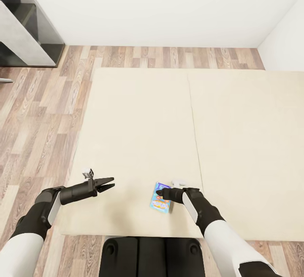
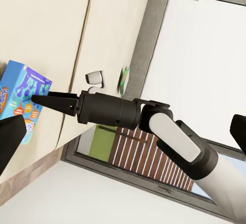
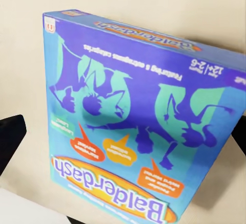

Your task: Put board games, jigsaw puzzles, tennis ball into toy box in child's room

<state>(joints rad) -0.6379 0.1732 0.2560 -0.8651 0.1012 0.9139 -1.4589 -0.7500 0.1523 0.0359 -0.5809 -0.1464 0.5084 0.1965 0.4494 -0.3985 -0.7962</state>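
Fingertips of the right gripper (image 1: pixel 159 192) overlap the blue board game (image 1: pixel 161 203) lying flat near the bed's (image 1: pixel 139 120) front edge, hiding their grip, while the left gripper (image 1: pixel 110 183) hovers spread apart, grasping nothing.

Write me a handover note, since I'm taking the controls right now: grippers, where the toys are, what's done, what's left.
Right gripper: over the blue board game, which lies flat on the bed near its front edge; whether the jaws are open or closed can't be told.
Left gripper: open, empty, above the bed to the game's left.
Done: nothing visibly packed from here.
Left: grasp this game, then carry it to the toy box; the remaining toys, except a green box on the bed beyond the right gripper, aren't in sight.
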